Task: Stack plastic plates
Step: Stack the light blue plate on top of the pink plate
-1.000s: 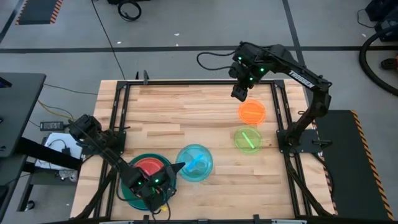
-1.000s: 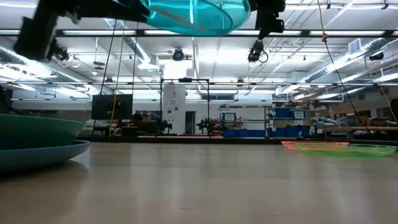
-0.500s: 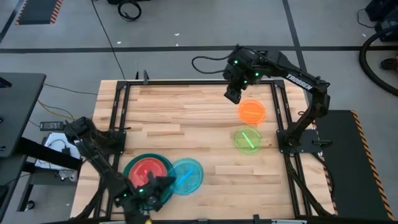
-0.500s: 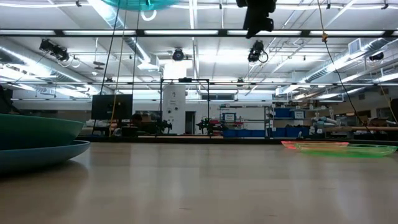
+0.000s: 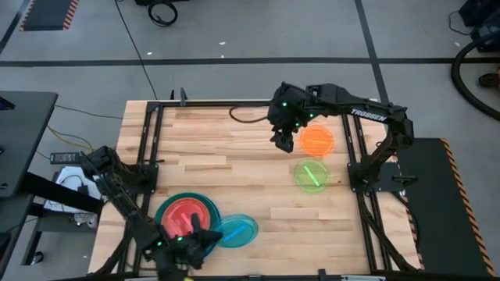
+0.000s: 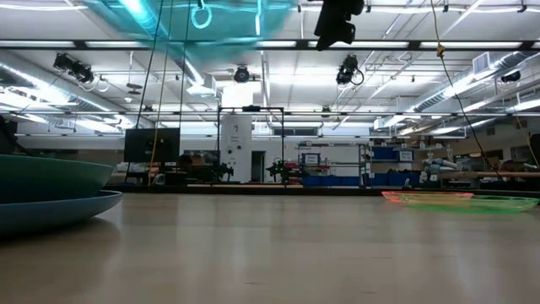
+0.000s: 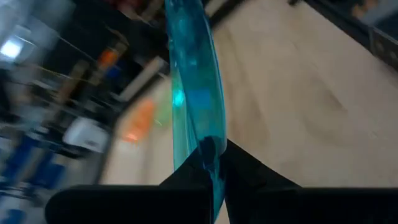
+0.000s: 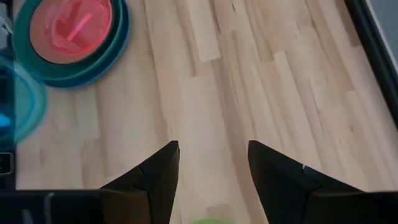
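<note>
From above, the left gripper point(image 5: 205, 238) pinches the rim of the cyan plate point(image 5: 237, 231), lifted beside the stack point(image 5: 166, 212) topped by a pink plate point(image 5: 187, 213). The right gripper point(image 5: 283, 140) hovers just beside the orange plate point(image 5: 316, 140), near the green plate point(image 5: 312, 175).

The low view shows the cyan plate high overhead, the stack resting on the table point(image 6: 270, 253).

The left wrist view shows its fingers point(image 7: 205, 155) clamped on the plate's edge.

The right wrist view shows its fingers point(image 8: 163, 168) spread apart, empty.

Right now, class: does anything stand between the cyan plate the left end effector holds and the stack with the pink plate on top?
Nothing visible: the cyan plate in the left end effector hangs beside the stack, pink plate uncovered.
</note>
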`<action>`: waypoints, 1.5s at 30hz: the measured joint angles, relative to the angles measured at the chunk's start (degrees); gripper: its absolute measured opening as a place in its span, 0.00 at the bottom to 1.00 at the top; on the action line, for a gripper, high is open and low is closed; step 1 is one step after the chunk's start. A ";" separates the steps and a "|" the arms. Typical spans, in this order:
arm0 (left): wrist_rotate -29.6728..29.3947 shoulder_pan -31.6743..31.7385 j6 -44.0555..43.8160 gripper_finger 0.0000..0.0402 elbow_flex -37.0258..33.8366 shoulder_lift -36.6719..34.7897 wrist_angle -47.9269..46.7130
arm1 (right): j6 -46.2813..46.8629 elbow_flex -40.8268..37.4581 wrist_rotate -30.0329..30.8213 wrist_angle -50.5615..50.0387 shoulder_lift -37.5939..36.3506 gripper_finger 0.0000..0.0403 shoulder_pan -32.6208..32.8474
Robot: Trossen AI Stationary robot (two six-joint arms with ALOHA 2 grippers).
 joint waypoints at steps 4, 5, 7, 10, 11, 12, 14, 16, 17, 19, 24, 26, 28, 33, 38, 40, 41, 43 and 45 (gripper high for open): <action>9.48 4.25 -6.16 0.06 0.18 0.00 -6.90 | -0.04 -0.34 2.91 -0.56 0.00 0.50 1.58; 11.14 5.10 -7.66 0.06 0.83 0.00 -10.31 | -0.07 -0.34 3.57 -0.82 0.00 0.50 1.86; 13.06 6.35 -11.10 0.06 3.31 0.02 -18.58 | -0.09 -0.34 5.08 -1.03 0.00 0.50 2.24; 14.56 7.68 -16.61 0.06 8.62 0.02 -32.42 | -0.11 -0.34 6.73 -1.07 0.00 0.50 2.36; 15.08 7.95 -18.54 0.06 10.42 0.02 -36.77 | -0.09 -0.34 7.17 -1.13 0.00 0.50 2.32; 15.75 8.17 -20.33 0.06 12.24 0.02 -40.51 | -0.06 -0.34 7.91 -1.29 0.00 0.50 2.32; 18.32 8.26 -23.85 0.06 15.05 0.02 -46.70 | 0.40 -0.34 10.46 -1.92 0.00 0.50 2.32; 22.94 8.15 -27.86 0.06 16.89 0.02 -51.47 | 1.28 -0.34 13.88 -3.20 0.00 0.50 2.33; 25.83 8.07 -30.31 0.06 17.45 0.02 -52.95 | 1.90 -0.34 15.74 -3.86 0.00 0.50 2.34; 32.42 7.70 -35.00 0.06 17.86 0.02 -54.96 | 3.68 -0.36 19.40 -4.63 0.00 0.50 2.54; 40.97 4.33 -46.08 0.06 17.89 0.52 -58.51 | 5.57 -2.22 24.96 -4.42 0.00 0.50 4.62; 41.51 2.51 -49.16 0.06 18.00 0.51 -60.39 | 5.49 -3.61 25.22 -2.98 -0.02 0.50 5.46; 41.80 1.02 -51.90 0.06 18.77 0.51 -62.75 | 5.50 -4.53 25.28 -2.26 0.08 0.50 6.04; 42.00 -1.52 -58.75 0.06 20.81 0.50 -70.41 | 5.53 -5.54 25.27 -0.76 0.04 0.50 6.86; 42.10 -3.08 -60.90 0.06 20.84 0.55 -73.91 | 4.99 -5.52 25.27 0.89 0.02 0.50 6.82; 41.86 -3.15 -60.89 0.06 20.88 0.90 -75.05 | 4.40 -5.52 25.07 0.97 0.02 0.50 6.82; 41.69 -3.15 -60.90 0.06 20.88 1.20 -76.09 | 4.13 -5.52 24.81 0.98 0.02 0.50 6.82; 41.26 -3.10 -60.86 0.06 20.88 2.15 -78.67 | 4.03 -5.52 24.44 1.20 0.02 0.50 6.74; 39.78 -3.12 -60.81 0.06 20.88 3.60 -80.30 | 3.93 -5.52 24.26 1.32 0.02 0.50 6.62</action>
